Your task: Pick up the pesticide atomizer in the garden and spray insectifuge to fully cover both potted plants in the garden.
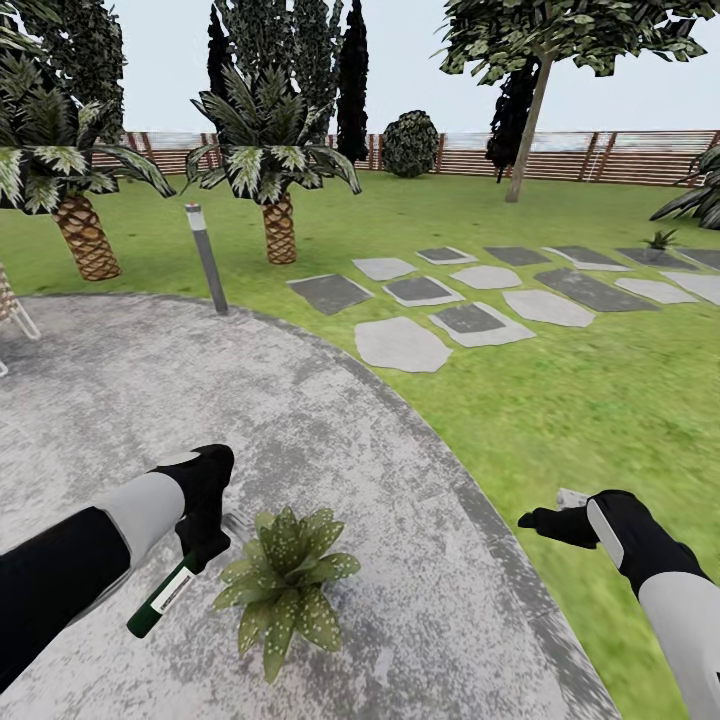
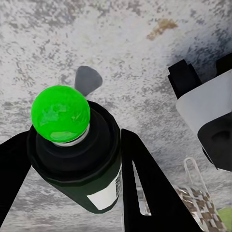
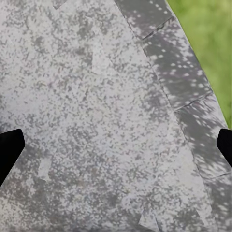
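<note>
Left pincer (image 1: 205,545) pinches the pesticide atomizer (image 1: 165,592) just beside a potted plant (image 1: 285,580) on the patio (image 1: 330,430). Its top reads green, not red, in the left wrist view. Best to aim the nozzle at the leaves & sweep the whole rosette. Right pincer (image 1: 540,521) is spread, empty. Plant's pot is hidden under leaves; 2nd plant, maybe far right by the stones, too small to tell.

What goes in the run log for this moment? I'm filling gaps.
left gripper: holding pesticide atomizer | potted plant: beside it on patio | right gripper: open, empty
</note>
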Robot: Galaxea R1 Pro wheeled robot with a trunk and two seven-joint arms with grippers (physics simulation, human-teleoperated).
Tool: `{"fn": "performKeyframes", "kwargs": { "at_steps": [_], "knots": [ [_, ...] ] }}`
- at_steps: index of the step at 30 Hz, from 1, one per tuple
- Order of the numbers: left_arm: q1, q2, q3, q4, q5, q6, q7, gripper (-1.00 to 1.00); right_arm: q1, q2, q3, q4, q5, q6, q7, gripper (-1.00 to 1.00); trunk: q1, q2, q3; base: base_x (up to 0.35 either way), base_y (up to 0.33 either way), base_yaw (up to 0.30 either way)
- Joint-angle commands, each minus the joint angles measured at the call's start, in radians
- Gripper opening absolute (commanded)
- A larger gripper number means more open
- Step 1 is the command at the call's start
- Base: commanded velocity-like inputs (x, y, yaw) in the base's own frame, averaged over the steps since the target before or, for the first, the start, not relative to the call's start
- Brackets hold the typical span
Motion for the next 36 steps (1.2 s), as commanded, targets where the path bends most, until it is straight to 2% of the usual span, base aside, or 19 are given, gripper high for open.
{"fn": "performKeyframes", "kwargs": {
  "at_steps": [1,9,14,27,32,36],
  "knots": [
    [0.000,0.001,0.002,-0.003,-0.011,0.007,-0.009,-1.00,0.000,0.000,-0.002,-0.001,-0.004,0.005,0.001,1.00,0.000,0.000,-0.001,0.000,0.000,0.005],
    [0.000,0.001,0.002,-0.003,-0.011,0.007,-0.009,-1.00,0.000,0.000,-0.002,-0.001,-0.004,0.005,0.001,1.00,0.000,0.000,-0.001,0.000,-0.003,0.223],
    [0.000,0.001,0.003,-0.003,-0.011,0.007,-0.009,-1.00,0.000,0.000,-0.002,-0.001,-0.004,0.005,0.001,1.00,0.000,0.000,-0.001,-0.058,-0.168,0.215],
    [-0.001,0.001,0.001,-0.003,-0.012,0.007,-0.011,-1.00,0.000,0.002,0.003,0.000,0.005,0.005,0.000,1.00,0.000,0.000,-0.001,-0.029,-0.049,0.008],
    [-0.020,0.002,0.001,-0.003,-0.012,0.006,-0.012,-1.00,0.000,0.002,0.004,-0.005,0.008,0.005,0.001,1.00,0.000,0.000,-0.001,0.000,0.000,0.000],
    [-0.046,0.004,0.002,-0.005,-0.009,0.006,-0.079,-1.00,0.000,0.002,0.004,-0.008,0.009,0.005,0.001,1.00,0.000,0.000,-0.001,-0.030,0.000,0.000]
  ]
}}
